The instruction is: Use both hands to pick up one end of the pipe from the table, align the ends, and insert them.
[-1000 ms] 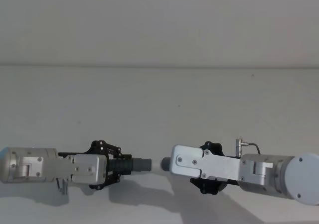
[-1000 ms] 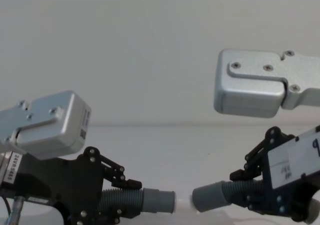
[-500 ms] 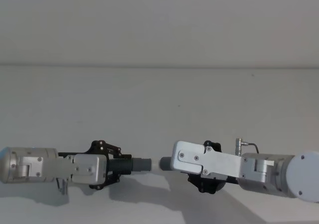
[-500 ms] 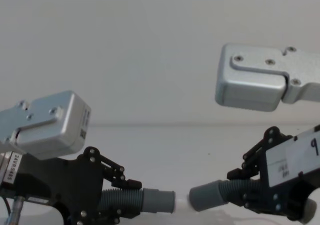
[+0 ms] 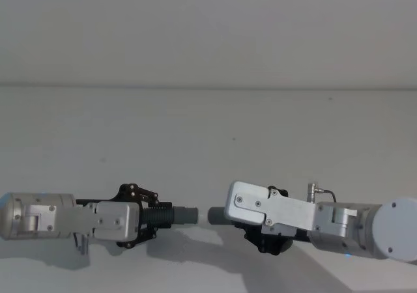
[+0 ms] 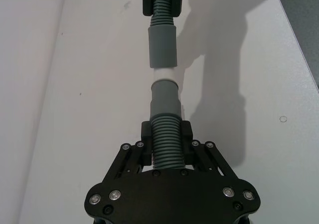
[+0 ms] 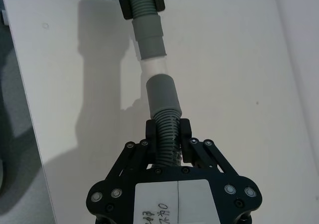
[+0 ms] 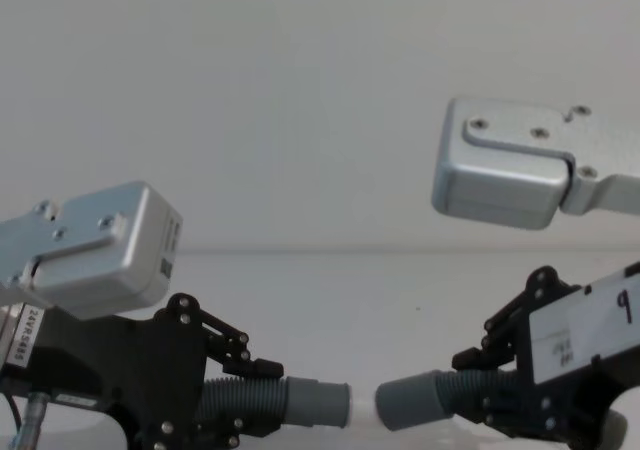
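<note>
Pipe pieces, two dark grey ribbed hoses with smooth cuffs, hang above the white matte bench (image 5: 208, 130), each pinched on its ribs by black plastic fingers (image 6: 145, 134); the left gripper (image 6: 164, 139) holds the hose with the white spigot (image 6: 166, 73), the right gripper (image 7: 168, 132) the hose with the plain grey cuff (image 7: 161, 94); spigot tip and cuff mouth meet nearly in line, though the right cuff looks slightly tilted; alignment seems about done and insertion beginning; next, I judge, squaring the cuff and pushing the two ends straight together.
</note>
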